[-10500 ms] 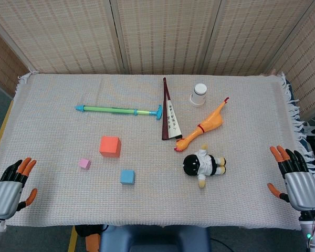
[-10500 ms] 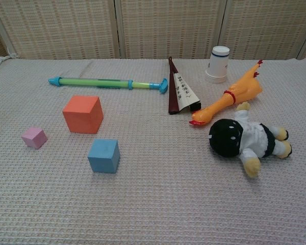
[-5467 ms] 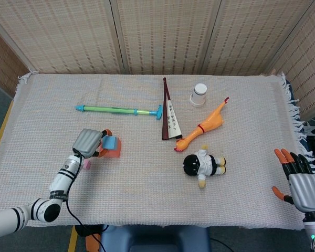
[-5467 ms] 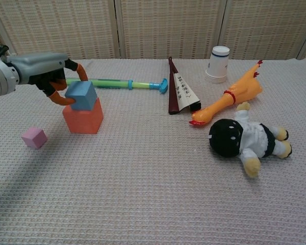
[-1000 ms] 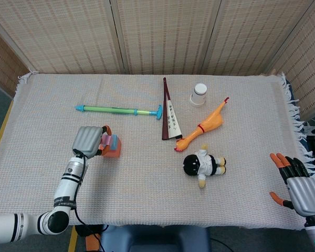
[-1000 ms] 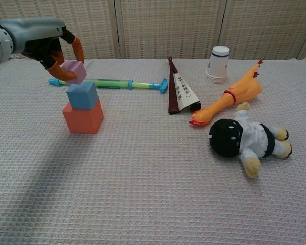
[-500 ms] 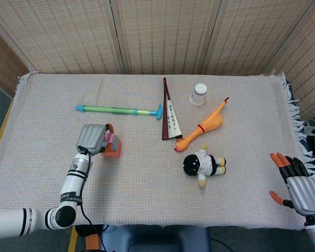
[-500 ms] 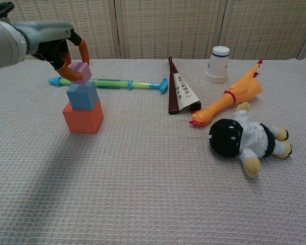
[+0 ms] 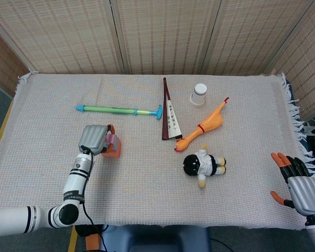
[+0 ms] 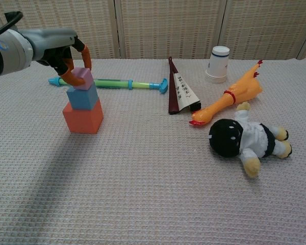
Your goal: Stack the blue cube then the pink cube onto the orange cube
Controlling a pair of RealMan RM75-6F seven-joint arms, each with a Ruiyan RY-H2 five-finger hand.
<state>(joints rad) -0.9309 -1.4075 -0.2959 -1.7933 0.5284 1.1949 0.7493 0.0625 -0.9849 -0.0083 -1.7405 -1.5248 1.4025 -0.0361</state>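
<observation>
Left hand (image 10: 66,58) pinches the pink cube (image 10: 81,77) between its orange fingertips, setting it on the blue cube (image 10: 82,97), which already sits on the orange cube (image 10: 83,117); the grip looks kept so the small block can be squared up before letting go. Right hand (image 9: 300,181) rests at the table's near right edge with fingers spread, holding nothing. Beyond the stack lie a green stick (image 10: 112,82), a folded fan (image 10: 182,93) with dark writing too small to read, a white cup (image 10: 218,65), a rubber chicken (image 10: 230,98) and a doll (image 10: 245,140).
</observation>
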